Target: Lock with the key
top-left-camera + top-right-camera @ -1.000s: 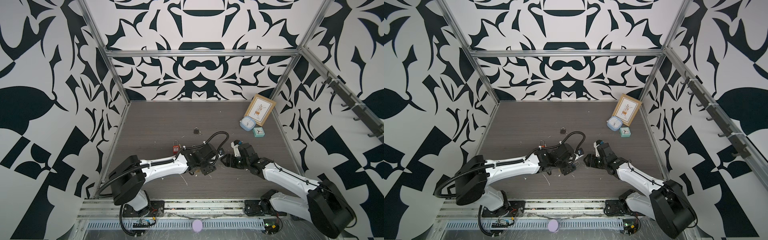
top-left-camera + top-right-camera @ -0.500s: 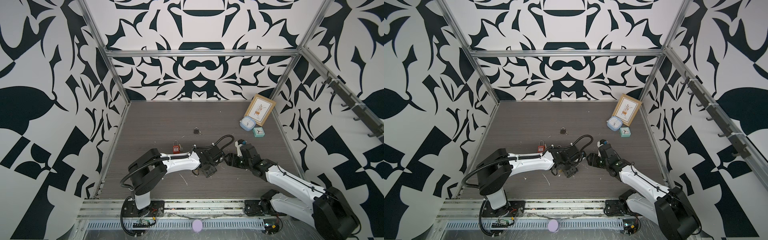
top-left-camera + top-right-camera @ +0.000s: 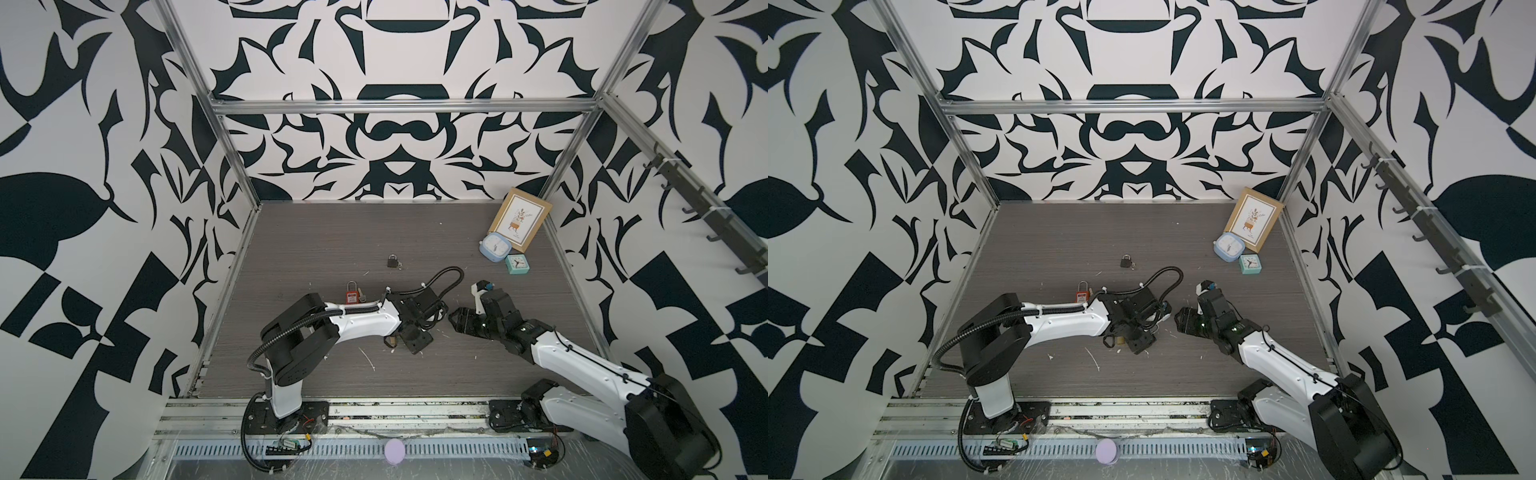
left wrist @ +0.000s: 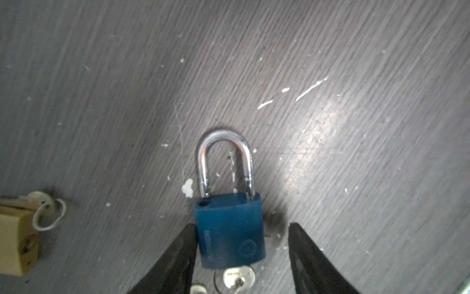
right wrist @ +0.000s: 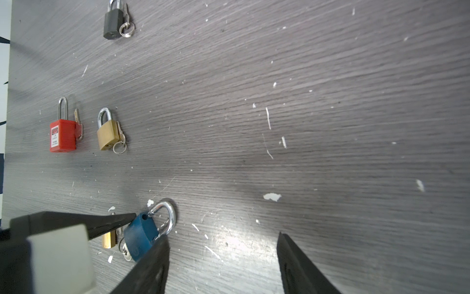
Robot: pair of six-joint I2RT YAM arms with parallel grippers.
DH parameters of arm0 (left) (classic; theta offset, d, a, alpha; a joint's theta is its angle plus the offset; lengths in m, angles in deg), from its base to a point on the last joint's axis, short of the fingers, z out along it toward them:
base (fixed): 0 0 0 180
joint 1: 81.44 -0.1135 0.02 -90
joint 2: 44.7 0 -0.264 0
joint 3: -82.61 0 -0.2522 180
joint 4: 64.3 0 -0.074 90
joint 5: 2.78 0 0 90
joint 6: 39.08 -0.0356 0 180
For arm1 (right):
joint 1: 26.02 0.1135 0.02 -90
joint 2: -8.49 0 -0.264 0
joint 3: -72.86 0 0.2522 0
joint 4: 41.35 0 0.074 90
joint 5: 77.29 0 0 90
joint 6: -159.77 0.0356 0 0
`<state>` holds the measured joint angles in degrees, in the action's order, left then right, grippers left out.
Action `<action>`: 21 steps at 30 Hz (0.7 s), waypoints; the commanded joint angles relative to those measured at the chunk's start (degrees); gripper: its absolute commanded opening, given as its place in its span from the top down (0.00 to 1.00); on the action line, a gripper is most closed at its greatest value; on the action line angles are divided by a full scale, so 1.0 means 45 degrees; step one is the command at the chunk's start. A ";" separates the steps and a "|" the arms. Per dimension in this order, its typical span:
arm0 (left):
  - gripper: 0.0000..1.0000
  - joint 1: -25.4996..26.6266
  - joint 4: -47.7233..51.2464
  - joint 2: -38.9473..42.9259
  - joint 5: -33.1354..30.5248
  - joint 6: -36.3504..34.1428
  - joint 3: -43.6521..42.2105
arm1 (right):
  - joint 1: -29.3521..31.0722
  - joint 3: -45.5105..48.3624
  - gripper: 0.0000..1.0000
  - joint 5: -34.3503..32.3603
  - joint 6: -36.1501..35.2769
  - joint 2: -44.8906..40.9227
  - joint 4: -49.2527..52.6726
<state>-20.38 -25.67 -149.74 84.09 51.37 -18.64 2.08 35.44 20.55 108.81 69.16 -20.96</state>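
A blue padlock (image 4: pixel 230 234) lies flat on the dark table (image 3: pixel 332 241), its silver shackle (image 4: pixel 223 152) sprung open with one leg out of its hole. A silver key (image 4: pixel 238 277) on a ring sticks in the lock's bottom end. My left gripper (image 4: pixel 243 225) straddles the lock body and stands open: one finger touches the body's side, the other finger (image 4: pixel 305 254) stands apart. My right gripper (image 5: pixel 223 235) is open and empty just beside the blue padlock (image 5: pixel 141 234). In both top views the left gripper (image 3: pixel 411 338) hides the lock, and the right gripper (image 3: pixel 457 326) faces it.
A red padlock (image 5: pixel 63 135), a brass padlock (image 5: pixel 108 135) and a black padlock (image 5: pixel 113 23) lie further off, each with a key. Another brass padlock (image 4: pixel 17 244) sits close by the blue one. Two small clocks (image 3: pixel 495 247) and a picture frame (image 3: pixel 519 218) stand back right.
The left arm's elbow has swung in toward the right while its gripper has come down close to the table at about the same spot. The right gripper has drawn back slightly to the right.
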 commanded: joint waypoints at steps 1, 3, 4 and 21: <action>0.40 -0.0133 -0.0150 -0.0287 0.0388 0.0133 -0.0194 | -0.0067 0.0063 0.31 -0.0200 0.0084 -0.0203 0.0036; 0.40 -0.0170 -0.0241 -0.0294 0.0348 0.0124 -0.0243 | -0.0067 0.0050 0.31 -0.0199 0.0073 -0.0187 0.0035; 0.40 -0.0189 -0.0267 -0.0326 0.0399 0.0117 -0.0263 | -0.0053 0.0059 0.31 -0.0216 0.0076 -0.0180 0.0041; 0.44 -0.0209 -0.0038 -0.0129 0.0912 0.0261 -0.0900 | -0.0079 -0.0074 0.31 -0.0196 0.0131 0.0015 -0.0040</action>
<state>-21.21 -28.65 -149.83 86.23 51.41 -20.21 2.08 35.55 20.42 108.86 69.31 -20.98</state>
